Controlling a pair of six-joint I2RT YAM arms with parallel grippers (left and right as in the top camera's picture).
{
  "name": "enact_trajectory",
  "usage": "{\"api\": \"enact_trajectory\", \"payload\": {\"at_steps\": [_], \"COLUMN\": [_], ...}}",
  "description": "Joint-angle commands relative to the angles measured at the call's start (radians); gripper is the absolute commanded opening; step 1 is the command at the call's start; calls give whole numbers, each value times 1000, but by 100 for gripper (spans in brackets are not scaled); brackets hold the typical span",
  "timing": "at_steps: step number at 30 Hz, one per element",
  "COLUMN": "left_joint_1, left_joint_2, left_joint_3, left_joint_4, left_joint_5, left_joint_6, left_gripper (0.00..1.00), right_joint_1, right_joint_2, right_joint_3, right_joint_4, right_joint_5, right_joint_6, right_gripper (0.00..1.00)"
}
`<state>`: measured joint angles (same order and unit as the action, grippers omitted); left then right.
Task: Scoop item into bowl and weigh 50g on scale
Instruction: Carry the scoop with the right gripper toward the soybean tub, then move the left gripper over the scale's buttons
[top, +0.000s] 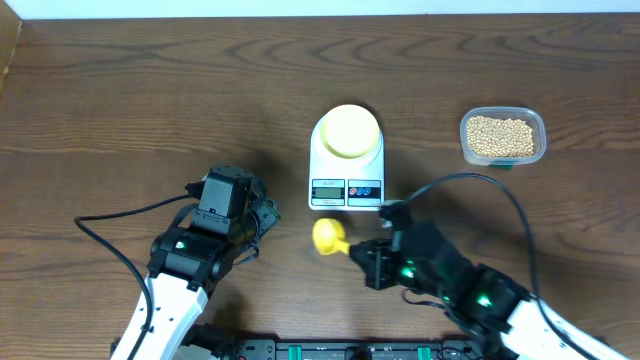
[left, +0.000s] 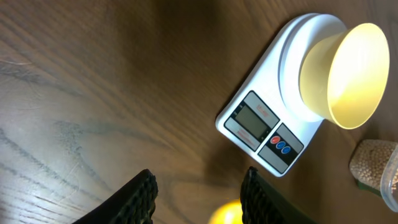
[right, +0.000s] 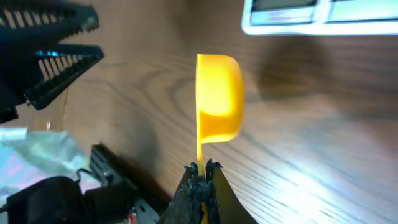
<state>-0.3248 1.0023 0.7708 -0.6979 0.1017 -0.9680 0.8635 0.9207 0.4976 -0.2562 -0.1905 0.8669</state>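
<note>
The pale yellow bowl (top: 349, 131) (left: 348, 74) stands empty on the white scale (top: 330, 170) (left: 273, 81), whose display and buttons face the front. The tan beans (top: 502, 136) (left: 373, 162) fill a clear tub at the back right. In front of the scale, my right gripper (top: 358, 250) (right: 203, 167) is shut on the thin handle of a yellow scoop (top: 328, 237) (right: 219, 96), which hangs on its side well above the wood, empty. My left gripper (top: 262, 215) (left: 199, 177) is open left of the scoop, nothing between its fingers.
The clear tub (top: 503, 137) sits right of the scale, apart from it. Black cables (top: 120, 215) trail from both arms. The arm bases and a rail (top: 330, 350) line the front edge. Bare wood stretches left of the scale.
</note>
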Motion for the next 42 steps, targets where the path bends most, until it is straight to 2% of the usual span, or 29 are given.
{"api": "enact_trajectory", "payload": {"at_steps": [1, 4, 5, 6, 9, 13, 19, 21, 22, 24, 25, 28, 30, 36, 42], "left_joint_1": [-1, -1, -1, -1, -1, -1, -1, -2, -2, -2, -2, -2, -2, -71, -209], "left_joint_2": [0, 2, 2, 3, 3, 3, 3, 3, 3, 3, 3, 3, 3, 4, 67], "left_joint_3": [2, 2, 2, 2, 2, 2, 2, 2, 2, 2, 2, 2, 2, 2, 2], "left_joint_4": [0, 0, 0, 0, 0, 0, 0, 3, 5, 26, 66, 114, 127, 159, 179], "left_joint_5": [-17, -17, -17, -17, -17, -17, -16, 24, 36, 60, 99, 144, 150, 145, 31], "left_joint_6": [17, 17, 17, 17, 17, 17, 16, 17, 20, 85, 197, 315, 334, 412, 415], "left_gripper": [46, 46, 50, 65, 75, 76, 76, 76, 75, 64, 48, 11, 8, 7, 8], "right_joint_1": [-67, -135, -148, -170, -199, -211, -211, -211, -211, -211, -211, -211, -211, -211, -211], "right_joint_2": [-182, -331, -352, -384, -399, -398, -398, -398, -398, -398, -398, -398, -398, -398, -398], "right_joint_3": [23, 92, 113, 163, 262, 357, 371, 372, 373, 375, 376, 376, 376, 376, 376], "right_joint_4": [-172, -434, -489, -591, -736, -858, -918, -924, -923, -922, -922, -923, -922, -906, -903], "right_joint_5": [110, 219, 248, 311, 406, 531, 555, 559, 562, 575, 587, 604, 608, 648, 663], "right_joint_6": [-68, -110, -116, -133, -170, -188, -205, -218, -218, -218, -218, -218, -218, -218, -218], "right_gripper": [1, 1, 1, 1, 1, 1, 1, 1, 1, 1, 1, 1, 1, 1, 1]}}
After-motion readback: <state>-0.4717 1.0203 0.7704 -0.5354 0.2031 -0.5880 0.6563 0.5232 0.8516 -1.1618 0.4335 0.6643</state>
